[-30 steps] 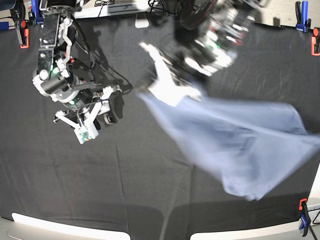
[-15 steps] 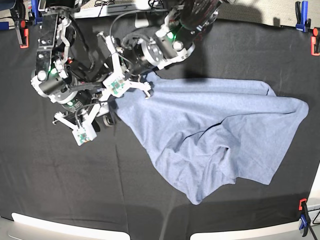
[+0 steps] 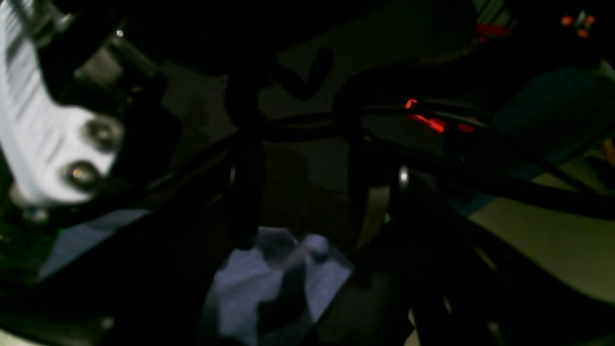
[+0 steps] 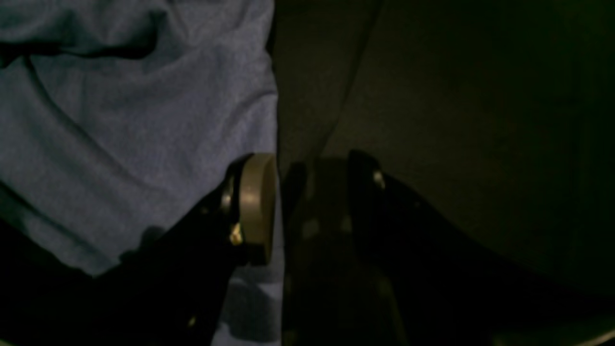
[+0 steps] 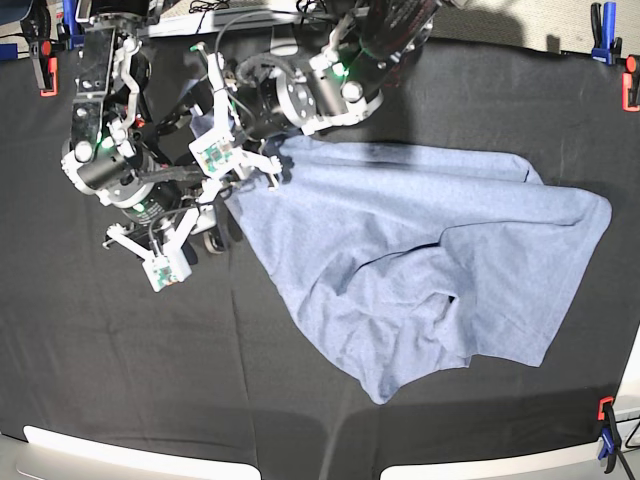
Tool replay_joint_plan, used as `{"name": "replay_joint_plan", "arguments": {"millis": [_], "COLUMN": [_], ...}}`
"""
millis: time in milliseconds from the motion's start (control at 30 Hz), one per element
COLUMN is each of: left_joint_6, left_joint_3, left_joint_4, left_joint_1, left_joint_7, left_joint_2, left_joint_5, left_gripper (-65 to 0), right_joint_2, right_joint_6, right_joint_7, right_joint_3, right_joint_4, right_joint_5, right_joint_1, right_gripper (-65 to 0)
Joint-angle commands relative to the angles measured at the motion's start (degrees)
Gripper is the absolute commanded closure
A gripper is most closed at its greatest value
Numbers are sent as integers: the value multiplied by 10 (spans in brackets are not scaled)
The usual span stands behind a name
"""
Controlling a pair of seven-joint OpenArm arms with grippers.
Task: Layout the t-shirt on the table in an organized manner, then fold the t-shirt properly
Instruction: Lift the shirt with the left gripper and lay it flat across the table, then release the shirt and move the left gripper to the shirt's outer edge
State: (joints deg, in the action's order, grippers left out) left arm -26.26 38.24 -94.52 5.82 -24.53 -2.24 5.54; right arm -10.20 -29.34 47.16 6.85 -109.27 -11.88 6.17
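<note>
The light blue-grey t-shirt (image 5: 420, 260) lies spread but rumpled on the right half of the black-clothed table (image 5: 150, 380), with no lettering showing. My left gripper (image 5: 262, 165) is at the shirt's upper left corner. In the left wrist view its fingers (image 3: 245, 202) stand apart, and a bunch of shirt (image 3: 283, 283) lies between them near the palm. My right gripper (image 5: 213, 235) sits just left of the shirt's left edge. In the right wrist view it (image 4: 312, 202) is open and empty over the black cloth (image 4: 480, 96), with one pad (image 4: 257, 206) at the shirt's edge (image 4: 120, 96).
Both arms crowd the upper left, with cables between them. Orange clamps (image 5: 47, 75) (image 5: 630, 85) and blue clamps (image 5: 603, 20) (image 5: 607, 440) hold the cloth at the table edges. White panels (image 5: 130, 460) line the near edge.
The left arm swung the shirt down onto the table, then drew its corner a little left and up. The shirt has settled flatter. The right arm has barely moved.
</note>
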Motion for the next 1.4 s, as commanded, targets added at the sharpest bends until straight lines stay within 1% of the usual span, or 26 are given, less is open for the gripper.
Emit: {"name": "replay_joint_plan", "arguments": {"millis": [0, 67, 100, 167, 300, 367, 467, 533, 633, 667, 733, 800, 967, 1067, 1200, 1367], "left_joint_6": [6, 41, 54, 75, 117, 129, 130, 128, 126, 133, 161, 173, 173, 173, 173, 173], "left_joint_3": [-4, -19, -32, -67, -166, -222, -306, -349, -388, -402, -435, -480, -606, -663, -696, -698], "left_joint_4": [-17, -35, -47, -75, -123, -129, -128, -128, -128, -128, -128, -128, -125, -100, -26, 33], "left_joint_1": [-14, -14, -14, -14, -9, -9, -9, -9, -9, -9, -7, -2, 28, 54, 65, 64], "left_joint_7": [16, 0, -10, -21, -27, -35, -33, -33, -34, -39, -42, -40, -42, -44, -44, -33], "left_joint_2": [-10, -10, -9, 3, 45, 70, 104, 117, 120, 119, 120, 120, 120, 119, 120, 120], "left_joint_5": [-3, -28, -38, -40, -32, -8, 43, 56, 53, 50, 50, 51, 78, 102, 99, 100], "left_gripper": [-267, -267, -267, -267, -267, -267, -267, -267, -267, -267, -267, -267, -267, -267, -266, -266], "right_joint_2": [-3, -3, -3, -3, -3, -3, -3, -3, -3, -3, -3, -3, -3, -3, -3, -3], "right_joint_6": [-7, -7, -7, -7, -7, -7, -7, -7, -7, -7, -7, -7, -7, -7, -7, -7], "right_joint_7": [-9, -8, -8, -8, -6, -6, -6, -6, -6, -6, -6, -6, -6, -6, -6, -4], "right_joint_3": [0, 0, 0, 0, 0, 0, 0, 0, 0, 0, 0, 0, 0, 0, 0, 0], "right_joint_4": [-12, -12, -12, -12, -12, -12, -12, -12, -12, -12, -12, -12, -12, -12, -12, -12], "right_joint_5": [-6, -6, -6, -6, -6, -6, -6, -6, -8, -8, -8, -8, -8, -8, -10, -23], "right_joint_1": [-6, -6, -6, -6, -6, -6, -6, -6, -6, -6, -6, -6, -6, -6, -6, -6], "right_gripper": [-226, -226, -226, -226, -226, -226, -226, -226, -226, -226, -226, -226, -226, -226, -226, -226]}}
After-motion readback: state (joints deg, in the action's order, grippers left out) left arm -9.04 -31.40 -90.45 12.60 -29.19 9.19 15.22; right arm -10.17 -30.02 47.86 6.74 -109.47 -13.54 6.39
